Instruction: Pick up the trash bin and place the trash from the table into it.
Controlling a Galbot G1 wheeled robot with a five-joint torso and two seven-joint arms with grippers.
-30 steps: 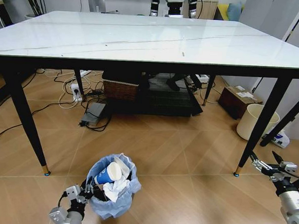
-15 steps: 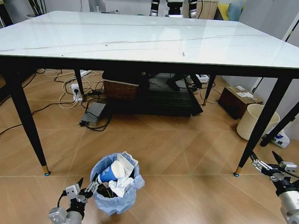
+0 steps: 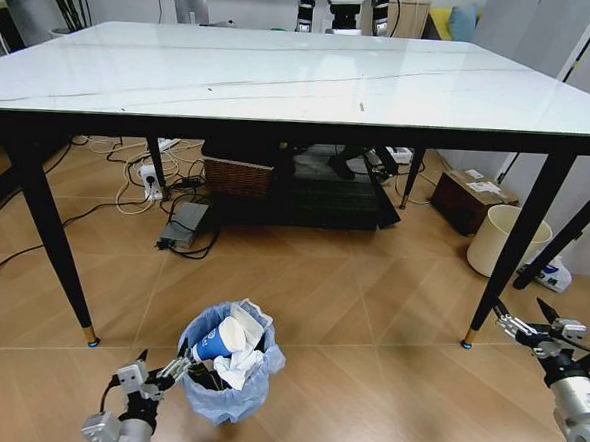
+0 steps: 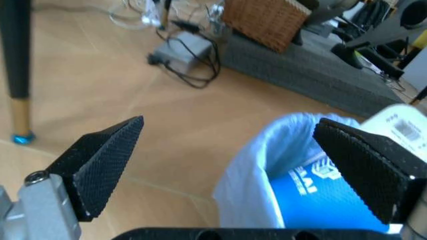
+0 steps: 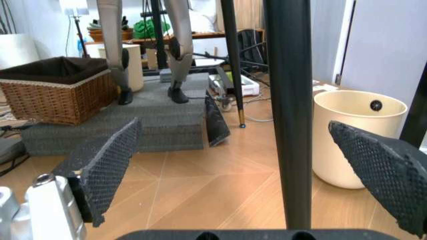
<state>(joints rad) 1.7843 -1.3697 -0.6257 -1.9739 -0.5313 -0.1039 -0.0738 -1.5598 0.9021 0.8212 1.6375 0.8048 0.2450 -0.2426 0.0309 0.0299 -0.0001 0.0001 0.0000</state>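
Left pincer sits low by the floor with its jaws spread wide and nothing between them, just beside the rim of the trash bin but not gripping it. That bin stands on the wooden floor in front of the worktop, lined with a light-blue bag and already stuffed: a blue-and-white paper cup, crumpled white paper and a printed sheet poke out of the top. Right pincer hangs near a black leg of the worktop, jaws wide apart as well, holding nothing. Farther off, the marble-look top looks bare apart from one tiny speck.

By my reading, the job is essentially done: the litter is in the bin, the bin is set down, and little seems left beyond clearing the arms away.

From the left wrist, the bag's crinkled edge and the blue side of the cup show close up between the open fingers, which the head view only gives small. From the right wrist, a plain cream bin and a wicker basket on a grey mat show at floor level, more plainly than from the head.
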